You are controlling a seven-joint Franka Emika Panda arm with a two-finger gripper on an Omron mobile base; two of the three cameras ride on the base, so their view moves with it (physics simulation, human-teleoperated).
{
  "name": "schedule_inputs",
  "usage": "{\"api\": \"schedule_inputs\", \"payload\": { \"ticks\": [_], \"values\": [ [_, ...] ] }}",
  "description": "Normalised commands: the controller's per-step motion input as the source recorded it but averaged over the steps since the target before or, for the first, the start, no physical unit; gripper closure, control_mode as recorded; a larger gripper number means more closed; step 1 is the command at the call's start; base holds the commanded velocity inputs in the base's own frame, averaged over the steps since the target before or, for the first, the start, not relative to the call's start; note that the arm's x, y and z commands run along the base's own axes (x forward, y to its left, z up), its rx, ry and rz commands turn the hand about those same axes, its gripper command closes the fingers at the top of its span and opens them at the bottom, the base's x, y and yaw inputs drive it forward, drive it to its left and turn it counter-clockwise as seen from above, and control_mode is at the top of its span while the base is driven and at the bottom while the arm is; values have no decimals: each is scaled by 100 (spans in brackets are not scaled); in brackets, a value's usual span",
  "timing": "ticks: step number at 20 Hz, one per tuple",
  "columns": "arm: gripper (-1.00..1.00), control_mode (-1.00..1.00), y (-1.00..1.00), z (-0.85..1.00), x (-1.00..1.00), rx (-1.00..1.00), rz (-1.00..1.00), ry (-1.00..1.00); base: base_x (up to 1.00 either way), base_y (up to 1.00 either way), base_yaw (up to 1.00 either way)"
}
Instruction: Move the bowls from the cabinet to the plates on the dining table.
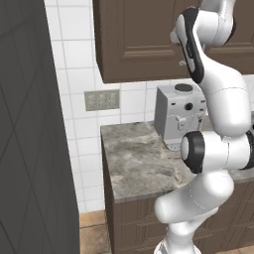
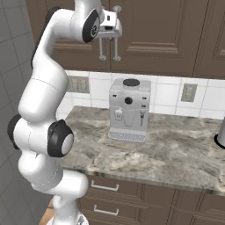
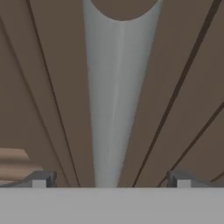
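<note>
From the left base view, my arm (image 1: 213,124) rises in front of the stone counter (image 1: 139,163) and reaches up to the dark brown cabinet (image 1: 134,39), which hangs on the white tiled wall above the counter; a grey coffee machine (image 1: 176,116) stands on the counter below the cabinet, and a dark tall panel (image 1: 30,129) stands to the left of the counter. From the right base view, my gripper (image 2: 110,27) is up against the cabinet (image 2: 154,30) doors, at the two silver bar handles (image 2: 116,35) that hang side by side where the doors meet, directly above the coffee machine (image 2: 129,110); the doors are shut, so I cannot see the bowls. From the hand view, my two fingertips (image 3: 40,179) stand spread wide apart, holding nothing, with one silver handle (image 3: 111,100) running between them against the brown cabinet door (image 3: 52,87); I cannot tell whether either tip touches the handle.
</note>
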Motion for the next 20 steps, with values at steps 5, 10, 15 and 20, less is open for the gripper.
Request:
{"api": "schedule_inputs", "payload": {
  "ticks": [5,10,15,20],
  "values": [
    [-100,-100,18,-4,33,0,0,-20,0,0,0],
    [100,-100,28,-28,41,0,0,-13,0,0,0],
    [100,-100,22,-33,47,0,0,-9,0,0,0],
    [100,-100,6,-25,33,0,4,-1,0,0,0]
  ]
}}
